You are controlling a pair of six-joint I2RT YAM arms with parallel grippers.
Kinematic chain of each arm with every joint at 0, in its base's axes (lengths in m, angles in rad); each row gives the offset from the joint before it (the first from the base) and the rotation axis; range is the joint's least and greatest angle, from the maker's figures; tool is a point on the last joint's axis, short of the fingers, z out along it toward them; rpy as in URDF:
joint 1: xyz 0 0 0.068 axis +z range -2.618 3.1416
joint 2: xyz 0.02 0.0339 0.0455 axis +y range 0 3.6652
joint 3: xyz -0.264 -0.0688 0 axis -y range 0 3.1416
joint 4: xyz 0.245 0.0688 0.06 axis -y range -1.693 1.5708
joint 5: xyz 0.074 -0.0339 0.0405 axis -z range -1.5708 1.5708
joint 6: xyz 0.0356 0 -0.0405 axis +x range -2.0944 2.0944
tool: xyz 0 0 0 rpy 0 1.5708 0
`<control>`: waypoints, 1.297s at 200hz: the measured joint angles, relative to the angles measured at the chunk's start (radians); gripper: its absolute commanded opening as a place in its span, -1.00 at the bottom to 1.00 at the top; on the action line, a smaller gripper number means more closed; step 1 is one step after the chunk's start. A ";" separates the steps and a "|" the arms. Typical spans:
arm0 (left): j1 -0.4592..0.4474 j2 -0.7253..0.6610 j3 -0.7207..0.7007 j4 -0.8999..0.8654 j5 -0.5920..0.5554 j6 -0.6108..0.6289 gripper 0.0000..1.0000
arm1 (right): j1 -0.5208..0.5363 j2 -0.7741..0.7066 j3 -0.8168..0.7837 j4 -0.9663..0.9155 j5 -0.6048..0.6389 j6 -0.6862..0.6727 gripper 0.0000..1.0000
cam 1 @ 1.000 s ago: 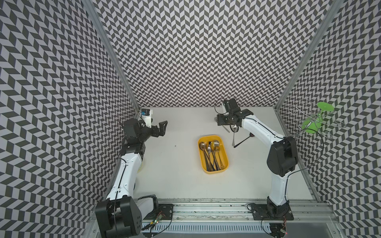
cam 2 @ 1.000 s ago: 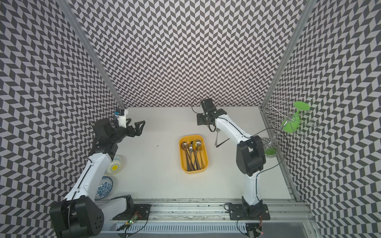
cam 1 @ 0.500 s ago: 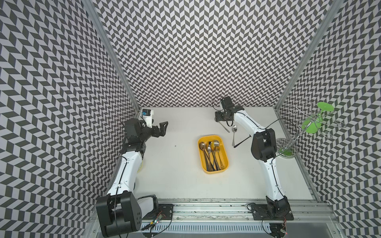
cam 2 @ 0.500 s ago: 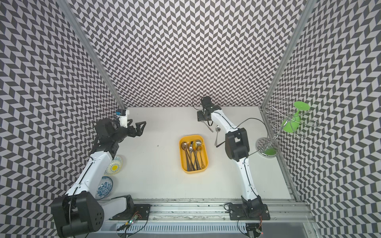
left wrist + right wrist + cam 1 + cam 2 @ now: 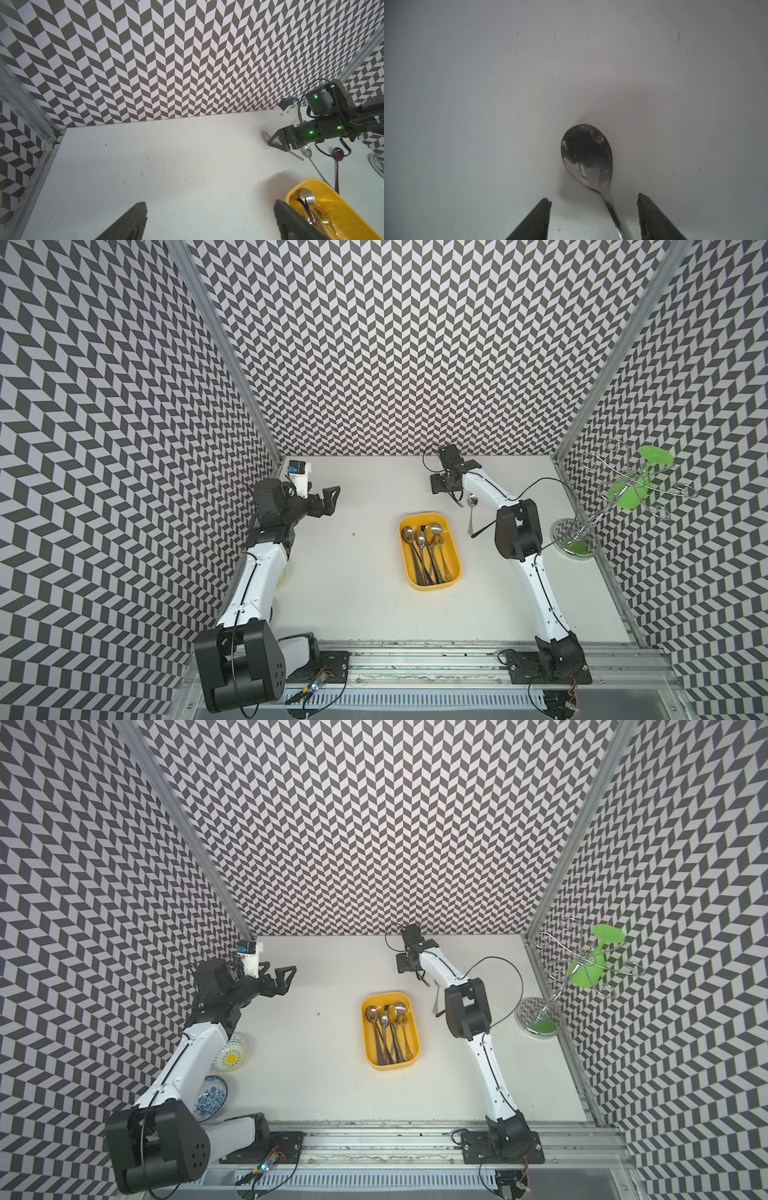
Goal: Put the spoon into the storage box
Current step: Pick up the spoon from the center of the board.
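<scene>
Table [image 5: 353, 572]: white, flat, hard.

Storage box [image 5: 432, 588]: yellow, mid-table. Stored spoons [image 5: 426, 547] lie lengthwise in it.

My left gripper [image 5: 209, 205]: jaws wide apart, empty, off on its own side and well apart from the box.

My right gripper [image 5: 593, 199]: low over the table beyond the box, toward the back wall. Jaws apart, gripping nothing.

Spoon [image 5: 586, 154]: flat on the table, bowl just ahead of my fingertips. The neck runs back between them, nearer one finger [image 5: 645, 207] than the other, touching neither as far as I can tell.

Judgement: polished metal, so stiff, light and slippery, not fragile. It sits thin against the surface. The best hold is across the narrow neck, with the tips down at the table. I should close evenly so it neither skids nor pivots.
</scene>
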 measured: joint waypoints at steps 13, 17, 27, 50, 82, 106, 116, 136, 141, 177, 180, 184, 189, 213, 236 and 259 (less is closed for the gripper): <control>0.000 0.000 0.000 0.000 0.000 0.000 0.99 | 0.000 0.006 0.000 0.008 0.012 -0.010 0.29; 0.000 0.000 0.000 0.000 0.000 0.000 0.99 | 0.000 0.007 0.000 0.008 0.014 -0.011 0.28; 0.000 0.000 0.000 0.000 0.000 0.000 0.99 | 0.000 0.007 0.000 0.008 0.019 -0.017 0.24; 0.000 0.000 0.000 0.000 0.000 0.000 0.99 | 0.000 0.004 -0.018 0.023 0.026 -0.023 0.01; 0.000 -0.001 0.000 0.000 0.000 0.001 0.99 | 0.000 -0.025 -0.079 0.061 0.029 -0.027 -0.37; 0.000 -0.002 0.000 0.000 -0.001 0.003 0.99 | 0.000 -0.079 -0.174 0.082 0.042 -0.031 -0.65; 0.000 -0.003 0.000 0.000 -0.001 0.003 0.99 | 0.000 -0.099 -0.206 0.087 0.044 -0.028 -0.74; 0.000 -0.011 0.000 0.000 -0.001 0.003 0.99 | 0.000 -0.137 -0.272 0.097 0.049 -0.033 -0.95; 0.000 -0.013 0.000 0.000 -0.001 0.003 0.99 | 0.000 -0.149 -0.293 0.105 0.051 -0.034 -1.00; 0.000 -0.015 0.000 0.000 -0.001 0.004 0.99 | 0.000 -0.236 -0.445 0.150 0.066 -0.036 -1.00; 0.000 -0.015 0.000 0.000 -0.001 0.003 0.99 | 0.000 -0.247 -0.461 0.154 0.067 -0.036 -1.00; 0.000 -0.015 0.000 0.000 -0.001 0.004 0.99 | 0.000 -0.256 -0.476 0.156 0.068 -0.036 -1.00; 0.000 -0.015 0.000 0.000 -0.001 0.003 0.99 | 0.000 -0.270 -0.499 0.160 0.068 -0.036 -1.00; 0.000 -0.015 0.000 0.000 -0.001 0.003 0.99 | 0.003 -0.332 -0.581 0.148 0.050 -0.034 -1.00; 0.000 -0.015 0.000 0.000 -0.001 0.003 0.99 | 0.010 -0.391 -0.661 0.123 0.031 -0.024 -1.00; 0.000 -0.015 0.000 0.000 -0.001 0.003 0.99 | 0.029 -0.468 -0.769 0.111 0.008 -0.008 -1.00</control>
